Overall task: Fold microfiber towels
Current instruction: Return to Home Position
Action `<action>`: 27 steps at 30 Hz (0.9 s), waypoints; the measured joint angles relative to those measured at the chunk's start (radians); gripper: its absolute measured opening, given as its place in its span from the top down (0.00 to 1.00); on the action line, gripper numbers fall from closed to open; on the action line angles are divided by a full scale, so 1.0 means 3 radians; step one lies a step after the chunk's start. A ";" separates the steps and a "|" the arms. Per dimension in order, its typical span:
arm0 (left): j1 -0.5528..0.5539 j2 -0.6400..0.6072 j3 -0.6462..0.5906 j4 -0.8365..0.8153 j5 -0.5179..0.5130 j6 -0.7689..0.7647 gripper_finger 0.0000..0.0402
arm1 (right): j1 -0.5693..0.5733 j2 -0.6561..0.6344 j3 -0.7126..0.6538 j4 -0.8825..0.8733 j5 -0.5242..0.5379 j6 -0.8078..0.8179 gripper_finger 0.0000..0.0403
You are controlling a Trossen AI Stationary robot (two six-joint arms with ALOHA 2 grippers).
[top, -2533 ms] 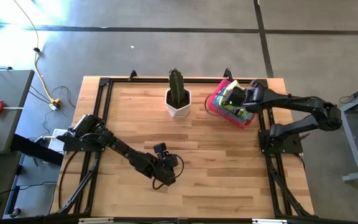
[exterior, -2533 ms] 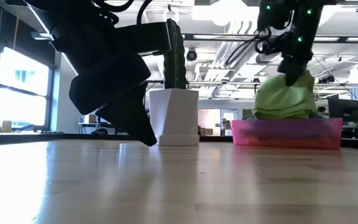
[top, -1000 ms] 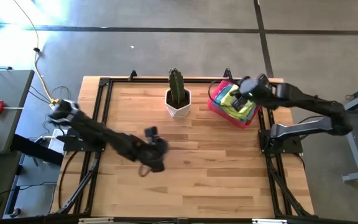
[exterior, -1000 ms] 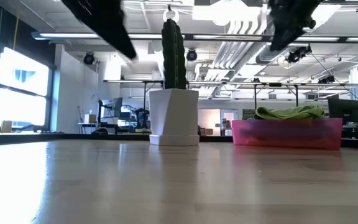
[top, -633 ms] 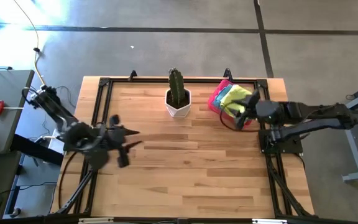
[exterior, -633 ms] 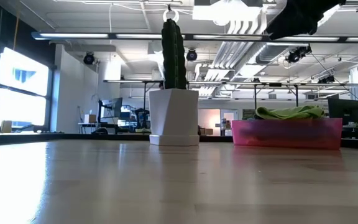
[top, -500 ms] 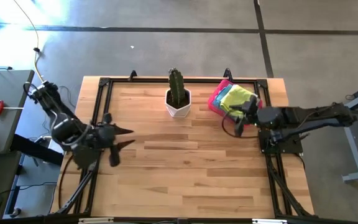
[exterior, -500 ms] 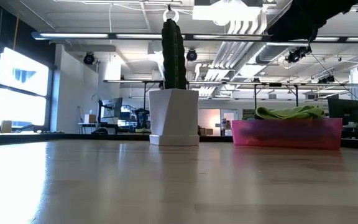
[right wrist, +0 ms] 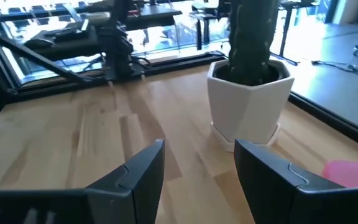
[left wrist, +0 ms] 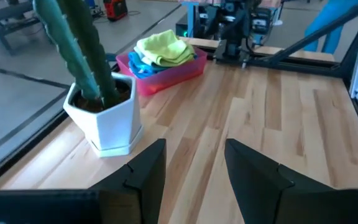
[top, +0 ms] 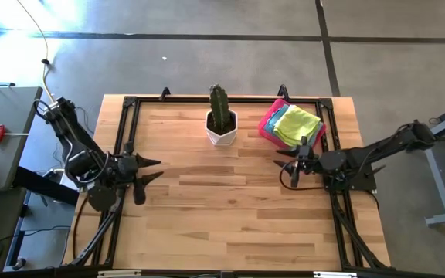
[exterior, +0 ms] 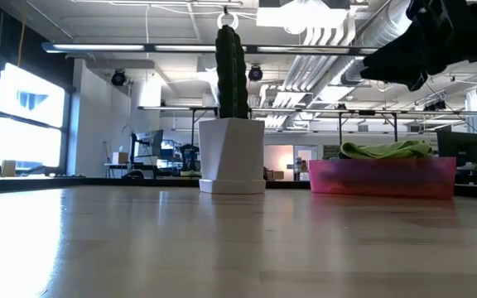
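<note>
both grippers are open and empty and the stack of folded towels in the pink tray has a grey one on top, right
Not quite. The high view shows the top microfiber towel is lime green, not grey. The rest holds: the stack of folded towels lies in the flat pink tray, and the left gripper and right gripper are open and empty.

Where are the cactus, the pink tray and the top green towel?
cactus (top: 219, 106): high view, middle of the green stem.
pink tray (exterior: 383, 176): low view, its front wall.
green towel (top: 297, 123): high view, centre of the top cloth.
</note>
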 joint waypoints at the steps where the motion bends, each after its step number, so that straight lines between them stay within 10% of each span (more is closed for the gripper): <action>1: 0.0000 -0.0002 -0.0022 0.0001 -0.0002 -0.0055 0.61 | 0.0033 0.0000 -0.0061 0.0100 0.0006 -0.0014 0.53; 14: 0.0001 0.0014 -0.0358 0.0192 0.0263 -0.0600 0.61 | 0.0328 -0.0014 -0.0759 0.1127 0.0100 -0.0009 0.53; 27: 0.0425 0.0446 -0.1251 0.3082 0.1162 0.0705 0.67 | 0.0368 -0.0011 -0.0803 0.1044 0.0032 0.0001 0.53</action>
